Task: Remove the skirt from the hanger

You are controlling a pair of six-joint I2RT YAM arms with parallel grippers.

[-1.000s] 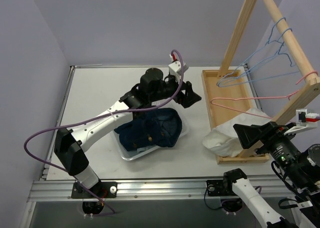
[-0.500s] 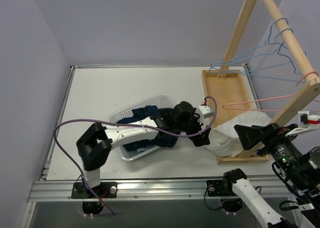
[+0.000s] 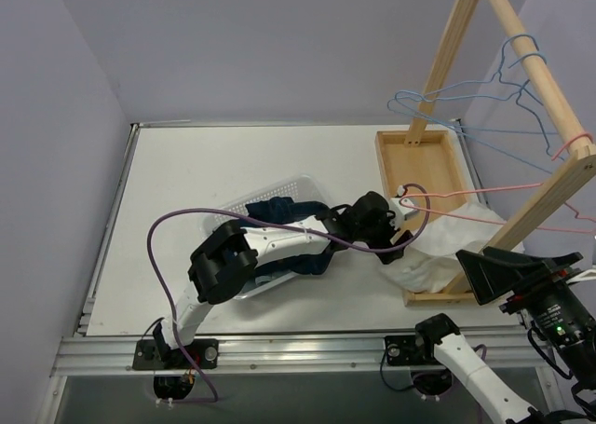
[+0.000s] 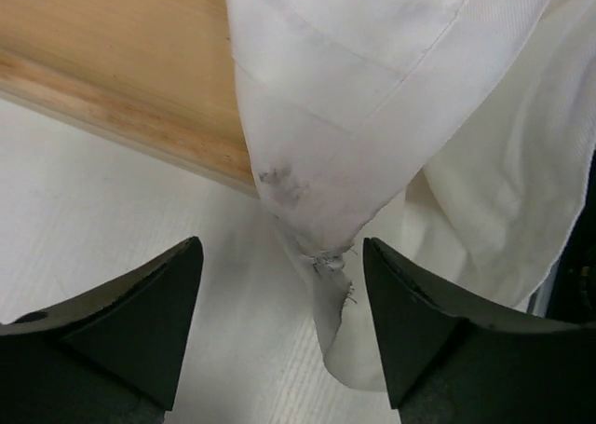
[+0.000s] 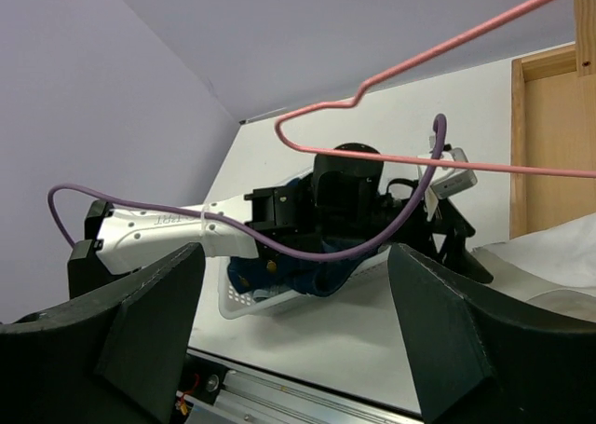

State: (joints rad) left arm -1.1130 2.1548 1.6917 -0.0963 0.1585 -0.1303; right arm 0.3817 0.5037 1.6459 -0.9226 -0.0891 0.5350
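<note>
The white skirt (image 3: 445, 249) droops from under the pink hanger (image 3: 484, 197) and heaps over the left edge of the wooden rack base (image 3: 421, 168). Where it joins the hanger is not clear. My left gripper (image 3: 400, 239) stands open at the skirt's left edge. In the left wrist view a frayed corner of the skirt (image 4: 321, 228) hangs between the two fingers of the left gripper (image 4: 284, 298), touching neither. My right gripper (image 3: 521, 273) is open and empty, raised at the near right. From it I see the pink hanger (image 5: 419, 158) in front of my left arm.
A white basket (image 3: 244, 205) holding dark blue clothes (image 3: 279, 256) sits mid-table under my left arm. Blue hangers (image 3: 466, 93) hang on the sloping wooden rail (image 3: 531, 56). A purple cable (image 3: 168, 228) loops off the left arm.
My left arm has swung from over the basket rightward and down to the skirt's corner. The hangers have swung on the rail. The right gripper shifted slightly right.
</note>
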